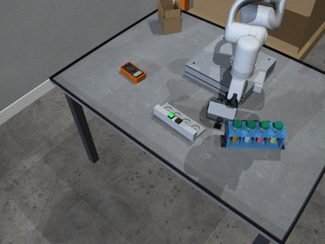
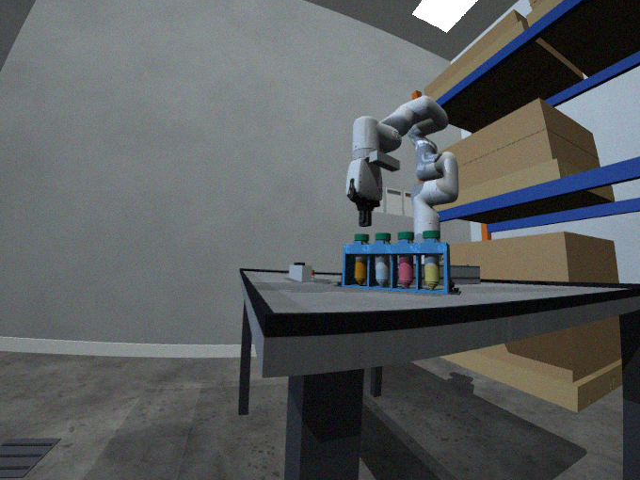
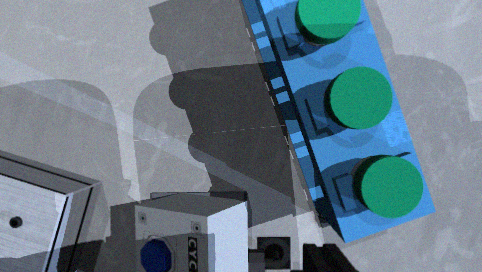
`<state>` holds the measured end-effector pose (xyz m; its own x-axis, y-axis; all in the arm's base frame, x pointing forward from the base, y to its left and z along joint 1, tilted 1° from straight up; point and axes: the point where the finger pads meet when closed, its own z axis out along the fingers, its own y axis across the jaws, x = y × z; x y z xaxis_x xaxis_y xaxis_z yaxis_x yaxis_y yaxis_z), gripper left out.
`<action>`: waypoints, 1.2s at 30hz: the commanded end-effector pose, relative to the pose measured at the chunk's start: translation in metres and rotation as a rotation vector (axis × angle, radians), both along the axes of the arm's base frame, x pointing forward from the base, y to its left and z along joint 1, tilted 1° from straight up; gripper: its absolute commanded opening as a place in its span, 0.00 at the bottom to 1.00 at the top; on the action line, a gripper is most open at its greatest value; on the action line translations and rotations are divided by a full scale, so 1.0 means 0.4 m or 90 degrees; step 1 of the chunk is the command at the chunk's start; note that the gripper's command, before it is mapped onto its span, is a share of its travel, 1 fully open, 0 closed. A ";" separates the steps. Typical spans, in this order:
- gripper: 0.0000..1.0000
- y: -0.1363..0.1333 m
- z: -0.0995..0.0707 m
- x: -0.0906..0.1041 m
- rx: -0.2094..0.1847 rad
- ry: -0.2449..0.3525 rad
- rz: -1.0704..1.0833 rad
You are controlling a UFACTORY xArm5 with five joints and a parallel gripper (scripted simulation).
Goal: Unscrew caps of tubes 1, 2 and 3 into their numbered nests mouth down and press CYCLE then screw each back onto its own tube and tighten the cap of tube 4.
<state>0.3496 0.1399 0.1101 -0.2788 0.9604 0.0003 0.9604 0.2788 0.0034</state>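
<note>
The blue tube rack [image 1: 254, 143] [image 2: 394, 248] [image 3: 380, 145] holds four tubes, each with its green cap on; the caps [image 1: 237, 123] [image 1: 278, 125] [image 2: 361, 237] [image 3: 360, 97] sit level. The white cap tray [image 1: 189, 134] has empty nests; its green lamp [image 1: 170, 115] is lit and its amber lamp [image 1: 178, 120] is dark. My gripper [image 1: 232, 101] [image 2: 364, 216] [image 3: 325, 260] is shut and empty. It hangs just above the grey key housing [image 1: 221, 110] [image 3: 225, 225], left of the rack. The green READY key [image 1: 219, 99] shows beside the fingers. The blue CYCLE key [image 3: 156, 255] is unlit.
A small black block [image 1: 217, 125] [image 3: 274, 250] lies between housing and rack. The arm's grey base plate [image 1: 206, 62] is behind. An orange multimeter [image 1: 132, 72] and an open cardboard box [image 1: 169, 15] stand further off. Shelving with cartons is behind the table.
</note>
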 end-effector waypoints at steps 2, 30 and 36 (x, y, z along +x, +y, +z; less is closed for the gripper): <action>0.00 -0.069 -0.034 -0.052 0.011 -0.001 0.008; 0.00 -0.241 -0.135 -0.186 0.010 -0.001 0.008; 0.00 -0.241 -0.158 -0.186 0.010 -0.001 0.008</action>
